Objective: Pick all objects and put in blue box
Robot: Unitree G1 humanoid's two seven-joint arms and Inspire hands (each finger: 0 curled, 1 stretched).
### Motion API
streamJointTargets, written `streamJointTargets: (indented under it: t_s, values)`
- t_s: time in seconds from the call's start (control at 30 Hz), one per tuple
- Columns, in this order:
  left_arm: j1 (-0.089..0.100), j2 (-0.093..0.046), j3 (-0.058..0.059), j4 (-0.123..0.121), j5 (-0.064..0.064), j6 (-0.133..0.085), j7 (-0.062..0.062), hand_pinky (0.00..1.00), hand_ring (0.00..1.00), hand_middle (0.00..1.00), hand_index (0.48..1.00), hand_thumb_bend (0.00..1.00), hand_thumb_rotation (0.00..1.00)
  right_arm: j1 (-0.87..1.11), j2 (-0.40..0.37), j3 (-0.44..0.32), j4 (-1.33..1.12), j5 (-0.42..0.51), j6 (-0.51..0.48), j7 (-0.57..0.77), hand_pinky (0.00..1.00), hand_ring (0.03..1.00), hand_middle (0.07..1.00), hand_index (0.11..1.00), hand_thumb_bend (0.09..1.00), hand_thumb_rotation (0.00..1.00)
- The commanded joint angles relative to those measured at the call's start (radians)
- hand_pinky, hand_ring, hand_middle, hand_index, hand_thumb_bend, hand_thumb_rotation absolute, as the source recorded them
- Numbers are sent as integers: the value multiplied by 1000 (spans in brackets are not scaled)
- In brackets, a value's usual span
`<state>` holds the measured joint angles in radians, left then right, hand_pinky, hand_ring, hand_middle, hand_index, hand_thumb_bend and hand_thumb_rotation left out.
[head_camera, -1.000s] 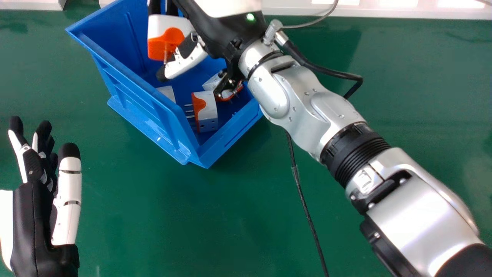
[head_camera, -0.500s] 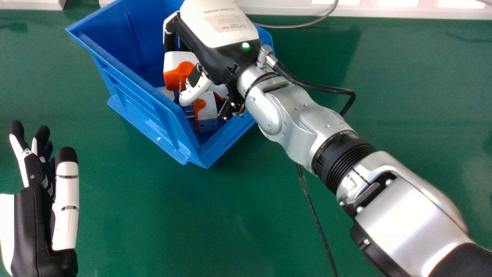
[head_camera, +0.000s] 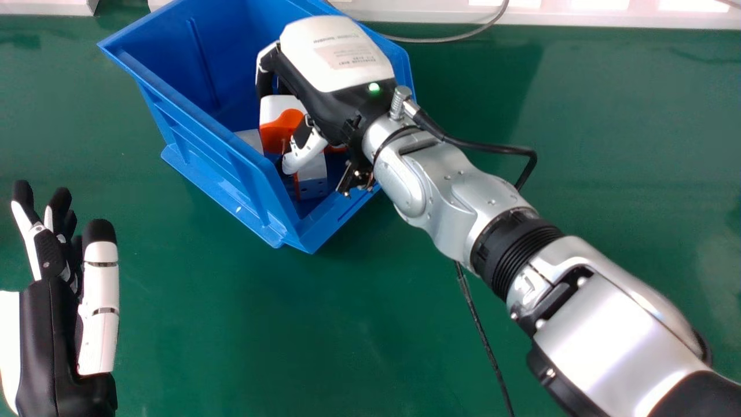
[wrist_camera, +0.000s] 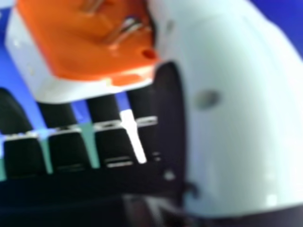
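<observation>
Plainly, the right hand [head_camera: 336,107] pinches an orange-and-white plug [head_camera: 279,128].

blue box [head_camera: 200,145] roomy far left, plugs [head_camera: 314,169] seemingly crowding near corner

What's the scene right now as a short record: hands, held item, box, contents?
right hand: over the box, fingers curled round the plug
held item: plug, white and orange, prongs exposed
box: blue, open-topped
contents: another plug near the closest corner; others partly hidden
held plug touching contents: cannot tell
left hand: left of box, open, holding nothing
</observation>
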<state>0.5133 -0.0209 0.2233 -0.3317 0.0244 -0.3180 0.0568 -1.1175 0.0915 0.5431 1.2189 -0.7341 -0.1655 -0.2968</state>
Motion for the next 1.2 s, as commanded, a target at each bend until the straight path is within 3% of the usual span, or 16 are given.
streamJointTargets:
  t_s: [0.0, 0.07, 0.1, 0.17, 0.23, 0.3, 0.37, 0.57, 0.7, 0.77, 0.9, 0.97, 1.17]
  values:
    - [2, 8, 5, -15, -6, -19, -3, 997, 996, 989, 993, 364, 866, -24, -1, -5, -13, 10, -2, -14, 298, 444, 559, 506, 491, 0]
    - [2, 9, 4, -14, -12, -21, -8, 999, 999, 992, 998, 347, 865, -26, -7, 18, -17, -9, 6, -27, 360, 418, 526, 515, 506, 0]
    - [2, 8, 4, -15, -11, -19, -8, 1000, 1000, 994, 999, 344, 866, -29, -10, 26, -21, -14, 17, -11, 390, 460, 555, 508, 509, 53]
    - [1, 7, 3, -16, -8, -17, -7, 1000, 1000, 993, 999, 342, 854, -34, -11, 36, -29, -21, 41, 29, 558, 675, 742, 709, 635, 220]
    - [-2, 8, 5, -11, 3, -21, -4, 993, 998, 991, 1000, 336, 868, -37, -15, 51, -35, -32, 52, 43, 710, 842, 887, 859, 710, 284]
    - [-5, 7, 5, -6, -10, -24, -9, 995, 999, 993, 1000, 349, 874, -36, -19, 63, -43, -38, 55, 52, 788, 924, 958, 932, 726, 312]
    - [-6, 5, 6, -9, -5, -16, -5, 993, 999, 991, 999, 367, 872, -32, -20, 69, -46, -41, 58, 46, 829, 957, 986, 960, 733, 318]
    - [-10, 6, 9, 2, -2, -27, -3, 1000, 1000, 995, 999, 388, 871, -30, -26, 85, -55, -54, 73, 35, 862, 980, 1000, 978, 717, 327]
    - [-17, 4, 10, 8, 10, -31, 5, 1000, 998, 992, 994, 355, 881, -27, -31, 83, -67, -57, 82, 29, 883, 989, 1000, 980, 697, 320]
    - [-21, 5, 10, 13, 3, -33, 1, 1000, 999, 995, 996, 338, 868, -21, -33, 77, -78, -53, 87, 19, 890, 990, 1000, 978, 697, 297]
    - [-24, 5, 11, 19, 14, -42, 6, 1000, 998, 990, 992, 326, 869, -4, -44, 72, -111, -53, 95, -1, 865, 976, 996, 965, 678, 264]
    - [-23, 2, 10, 16, 17, -39, 11, 994, 989, 984, 984, 331, 871, 16, -58, 71, -145, -57, 94, -27, 847, 962, 986, 953, 647, 238]
    - [-20, 9, 8, 16, 12, -38, 5, 999, 991, 986, 991, 344, 877, 136, -140, 69, -364, -85, 94, -89, 812, 921, 944, 913, 597, 191]
